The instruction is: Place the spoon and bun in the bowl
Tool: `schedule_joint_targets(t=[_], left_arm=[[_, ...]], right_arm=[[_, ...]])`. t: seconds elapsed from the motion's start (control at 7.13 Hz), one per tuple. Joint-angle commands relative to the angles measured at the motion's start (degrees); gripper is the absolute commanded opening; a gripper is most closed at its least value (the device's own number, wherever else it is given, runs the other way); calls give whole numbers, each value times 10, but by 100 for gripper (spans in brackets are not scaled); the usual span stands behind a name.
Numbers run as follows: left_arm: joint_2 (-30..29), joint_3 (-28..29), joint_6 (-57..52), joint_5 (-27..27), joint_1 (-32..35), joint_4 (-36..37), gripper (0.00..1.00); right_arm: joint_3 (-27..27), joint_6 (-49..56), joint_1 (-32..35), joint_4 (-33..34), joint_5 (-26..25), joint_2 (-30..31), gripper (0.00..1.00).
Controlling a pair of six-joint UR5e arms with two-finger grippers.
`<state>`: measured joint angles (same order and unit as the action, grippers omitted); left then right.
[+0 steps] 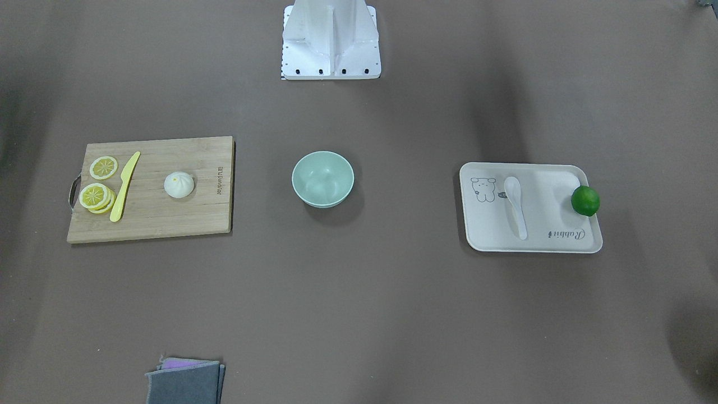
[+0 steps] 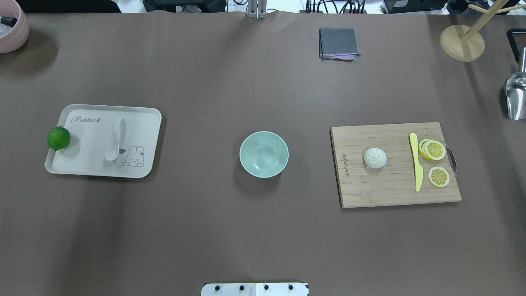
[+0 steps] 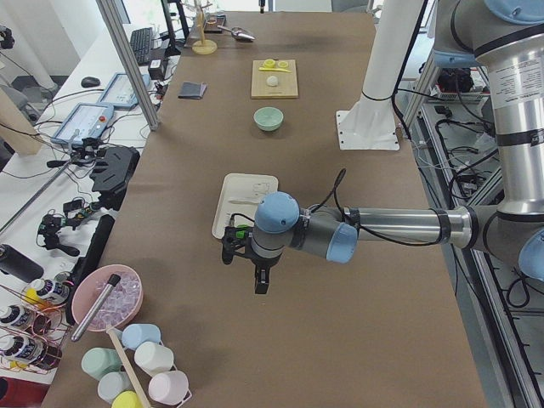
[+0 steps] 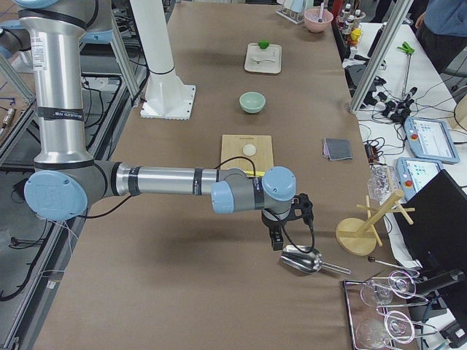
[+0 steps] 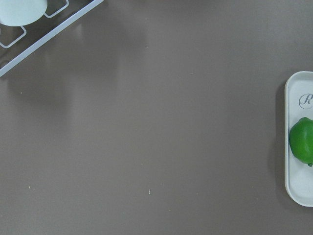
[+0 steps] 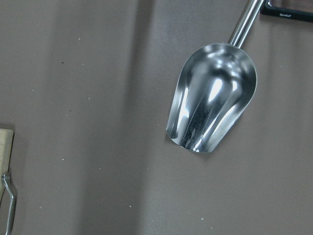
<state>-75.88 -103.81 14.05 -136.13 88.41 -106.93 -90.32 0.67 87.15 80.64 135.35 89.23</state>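
Observation:
The white spoon [image 2: 114,133] lies on a cream tray [image 2: 82,166] on the robot's left side. The white bun [image 2: 374,158] sits on a wooden cutting board [image 2: 390,195] on the robot's right side. The empty mint-green bowl [image 2: 264,154] stands between them at the table's middle. My left gripper [image 3: 259,285] hangs beyond the tray's outer end, and I cannot tell if it is open. My right gripper [image 4: 276,244] hangs beyond the board, above a metal scoop [image 6: 212,98], and I cannot tell if it is open. Neither gripper shows in the overhead view.
A green lime [image 2: 58,138] rests on the tray's outer rim. A yellow knife [image 2: 416,166] and lemon slices [image 2: 434,150] lie on the board. A folded grey cloth [image 2: 338,42], a wooden stand [image 2: 462,42] and a pink bowl [image 2: 12,28] stand at the far edge.

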Motion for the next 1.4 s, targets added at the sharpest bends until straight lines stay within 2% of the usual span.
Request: schedule_joint_targets(t=[0.0, 0.14, 0.42, 0.56, 0.7, 0.84, 0.98, 1.26], left_arm=[[-17, -6, 3, -18, -4, -22, 99], [-25, -10, 34, -21, -18, -44, 99], [-102, -10, 184, -12, -104, -43, 99], [-131, -9, 246, -11, -134, -43, 99], [-169, 3, 297, 26, -184, -37, 99], [-214, 31, 325, 64, -234, -30, 99], [-247, 57, 370, 74, -256, -30, 97], [-300, 117, 373, 75, -280, -31, 91]], right_arm=[[-14, -17, -23, -34, 5, -19, 100], [-25, -70, -65, -40, 2, -28, 100], [-87, -220, -174, -41, -4, -51, 100], [-120, -266, -218, -65, -24, -58, 100], [-137, -330, -264, -80, -48, -61, 100], [-140, -368, -301, -81, -69, -78, 100], [-159, -408, -332, -81, -84, -83, 100], [-184, -502, -407, -81, -133, -85, 100]])
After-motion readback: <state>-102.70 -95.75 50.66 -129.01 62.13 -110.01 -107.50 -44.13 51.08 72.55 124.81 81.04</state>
